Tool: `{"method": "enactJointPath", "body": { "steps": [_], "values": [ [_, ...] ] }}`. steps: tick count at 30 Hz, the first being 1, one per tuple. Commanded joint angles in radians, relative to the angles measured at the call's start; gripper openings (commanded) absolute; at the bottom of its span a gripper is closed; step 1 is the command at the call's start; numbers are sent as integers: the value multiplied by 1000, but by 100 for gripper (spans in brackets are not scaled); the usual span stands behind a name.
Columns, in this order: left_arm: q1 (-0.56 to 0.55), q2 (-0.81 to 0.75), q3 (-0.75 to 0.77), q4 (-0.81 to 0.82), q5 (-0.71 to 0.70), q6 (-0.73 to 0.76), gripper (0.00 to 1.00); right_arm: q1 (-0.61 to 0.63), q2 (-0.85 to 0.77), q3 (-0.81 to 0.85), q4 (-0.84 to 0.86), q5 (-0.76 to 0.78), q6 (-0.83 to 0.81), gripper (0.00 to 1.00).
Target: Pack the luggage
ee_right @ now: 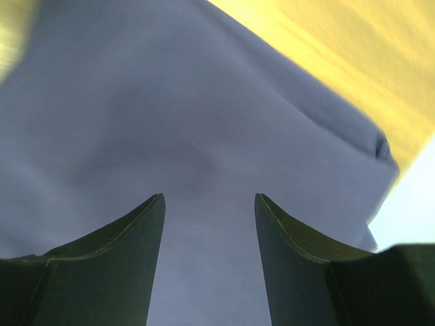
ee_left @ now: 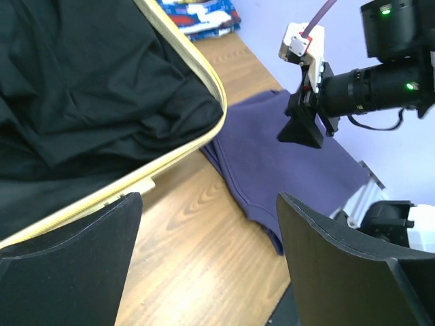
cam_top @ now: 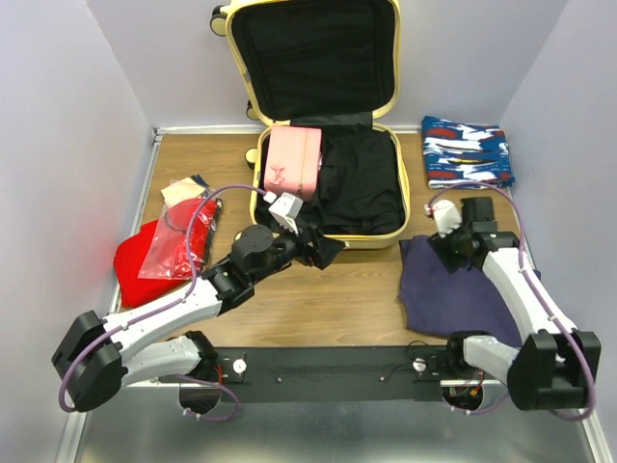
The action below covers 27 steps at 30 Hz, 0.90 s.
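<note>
Top external view: the luggage (cam_top: 404,193) lies open at the back middle of the table, lid up against the wall, with a pink pouch (cam_top: 292,162) and black cloth (cam_top: 364,183) inside. The left gripper (cam_top: 323,249) hovers at the near rim, jaws spread wide and holding nothing. Over on the right, the right gripper (cam_top: 445,253) points down at a purple cloth (cam_top: 453,294) beside the luggage, jaws apart with no fabric pinched between them. Whether the tips touch it, I can't tell.
</note>
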<state>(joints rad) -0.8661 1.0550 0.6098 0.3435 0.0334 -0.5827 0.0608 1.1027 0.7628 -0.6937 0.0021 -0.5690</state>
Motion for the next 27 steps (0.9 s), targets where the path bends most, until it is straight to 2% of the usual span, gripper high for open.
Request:
{"method": "enactJointPath", "body": {
  "steps": [1,3,5,8,12,16,21,25,27],
  "values": [
    [1,-69,13,22,-66,106,89,-260,118,50,40,-37,-161,64],
    [2,-88,-4,9,-66,103,89,-327,195,79,52,-69,-219,64],
    [4,-98,-21,6,-61,69,89,-343,305,121,56,-108,-256,62],
    [6,-104,-56,11,-67,-15,89,-343,409,154,89,-210,-321,55],
    [16,-95,-68,-18,-47,-109,89,-271,471,153,91,-249,-360,46],
    [21,-84,-82,-37,16,-196,89,-165,363,21,106,-284,-448,44],
    [21,-23,-120,24,114,-321,89,-32,180,-121,103,-350,-470,43],
    [10,60,-130,97,198,-362,89,-21,28,-170,63,-387,-469,43],
    [-16,74,-137,133,191,-400,89,-21,-19,-184,22,-402,-474,44]
  ]
}}
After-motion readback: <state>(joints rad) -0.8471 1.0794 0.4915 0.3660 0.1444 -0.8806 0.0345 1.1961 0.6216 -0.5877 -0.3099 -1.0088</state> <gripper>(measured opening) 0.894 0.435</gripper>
